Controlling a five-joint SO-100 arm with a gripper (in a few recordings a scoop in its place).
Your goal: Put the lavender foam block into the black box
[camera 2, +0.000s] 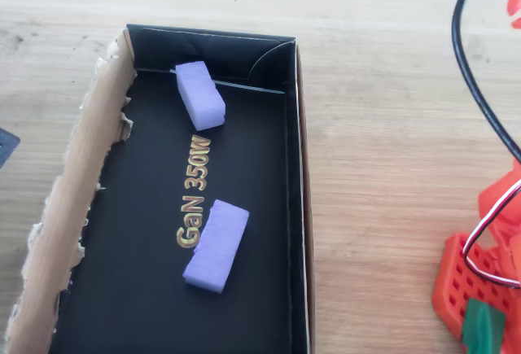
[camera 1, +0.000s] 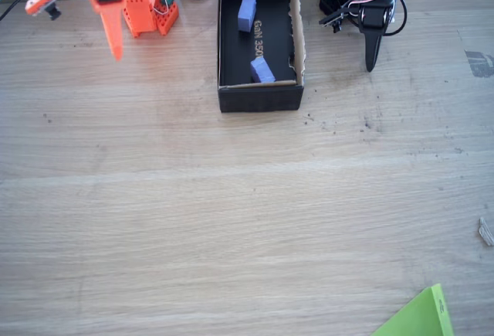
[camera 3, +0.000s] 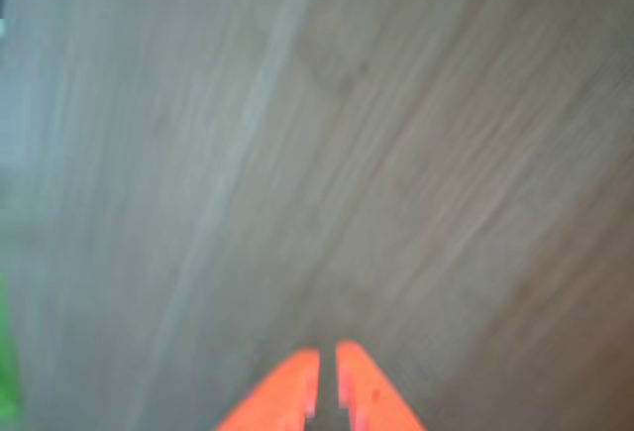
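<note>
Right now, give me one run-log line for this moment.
lavender foam block: in black box, corner | longer foam block: in box too | tool: shut, empty, over bare table

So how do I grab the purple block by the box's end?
From straight above, probably: the lavender foam block lies flat in the black box, near its end wall. Pinch the two long sides across the narrow width; the walls block sideways reaches.

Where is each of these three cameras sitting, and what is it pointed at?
Fixed view: high up, looking down on the wooden table; the orange arm is at top left, its gripper pointing down.
Overhead view: close above the black box, part of the orange arm at the right edge.
Wrist view: on the arm, facing blurred tabletop past two fingertips nearly together.
Fixed and overhead views share the box and two lavender blocks.
</note>
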